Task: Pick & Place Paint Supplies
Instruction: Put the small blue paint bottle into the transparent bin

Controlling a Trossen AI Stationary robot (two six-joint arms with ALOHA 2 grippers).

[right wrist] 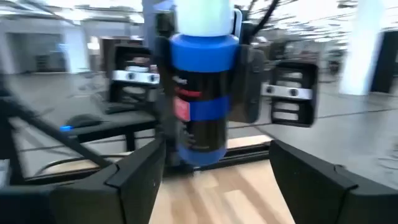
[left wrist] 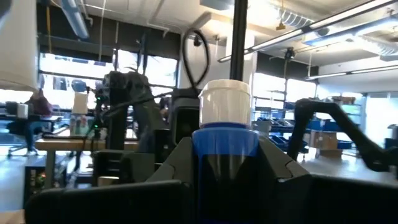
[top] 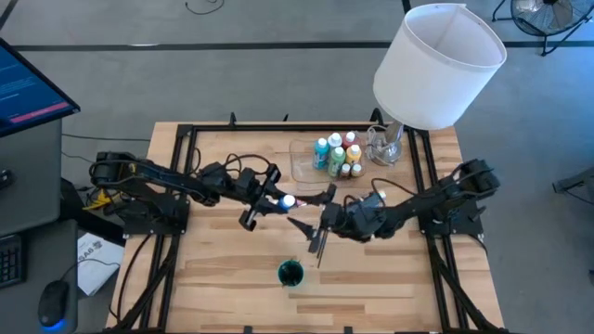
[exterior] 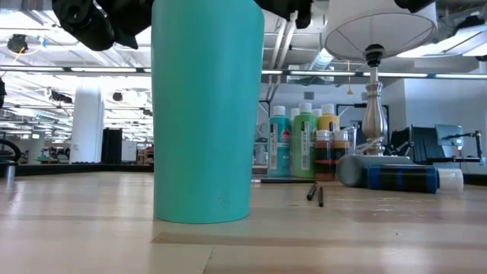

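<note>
The blue paint bottle (top: 281,201) hangs above the table's centre, clamped in the left gripper (top: 264,200). In the high view it is upright, the white cap (top: 289,200) pointing up toward the camera. The right gripper's fingers (right wrist: 134,177) stand apart on either side of the bottle (right wrist: 198,93) without touching it.

Below centre of the high view two thin dark brushes (top: 316,239) lie on the wood, and lower still stands a teal cup (top: 290,273), which looms just left of centre in the low view. More white-capped paint bottles (top: 336,155) crowd a clear tray (top: 302,165) above centre, beside a lamp base (top: 387,144) under a big white lampshade (top: 436,65).

The table (top: 232,278) is pale butcher-block wood with a black frame. Around it lies grey floor; the low view shows an open workshop with ceiling strip lights.
</note>
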